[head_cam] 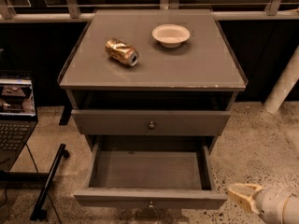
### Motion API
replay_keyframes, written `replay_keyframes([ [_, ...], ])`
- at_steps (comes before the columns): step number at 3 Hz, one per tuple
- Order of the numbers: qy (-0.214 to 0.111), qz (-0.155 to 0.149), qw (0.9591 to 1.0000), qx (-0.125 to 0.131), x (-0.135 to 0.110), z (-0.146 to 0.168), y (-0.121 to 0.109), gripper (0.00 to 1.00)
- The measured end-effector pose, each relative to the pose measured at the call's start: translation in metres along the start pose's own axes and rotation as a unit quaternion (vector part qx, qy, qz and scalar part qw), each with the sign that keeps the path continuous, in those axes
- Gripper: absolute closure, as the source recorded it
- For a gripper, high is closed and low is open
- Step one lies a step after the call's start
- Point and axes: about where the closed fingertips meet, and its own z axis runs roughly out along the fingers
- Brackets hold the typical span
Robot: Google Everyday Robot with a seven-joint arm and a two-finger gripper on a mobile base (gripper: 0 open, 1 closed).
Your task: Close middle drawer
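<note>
The middle drawer [149, 171] is pulled far out of the grey cabinet. It is a shallow, empty grey box, and its front [150, 199] has a small round dark knob [150, 203]. My gripper [244, 196] is at the bottom right of the camera view, just right of the drawer's front right corner, with its cream tip pointing left toward that corner. It is close to the front but I see no contact.
The drawer above [152, 123] has a like knob and stands slightly out, with a dark gap over it. On the cabinet top [196, 69] lie a crushed gold can [122, 52] and a white bowl [171, 34]. An open laptop [16, 111] and a black stand leg [49, 181] are at left.
</note>
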Motion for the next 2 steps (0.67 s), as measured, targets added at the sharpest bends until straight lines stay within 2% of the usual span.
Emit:
replay_keyframes([
  [1, 0.006, 0.045, 0.9989, 0.007, 0.0466, 0.0191, -0.0104, 1.0],
  [2, 0.006, 0.045, 0.9989, 0.007, 0.0466, 0.0191, -0.0104, 1.0],
])
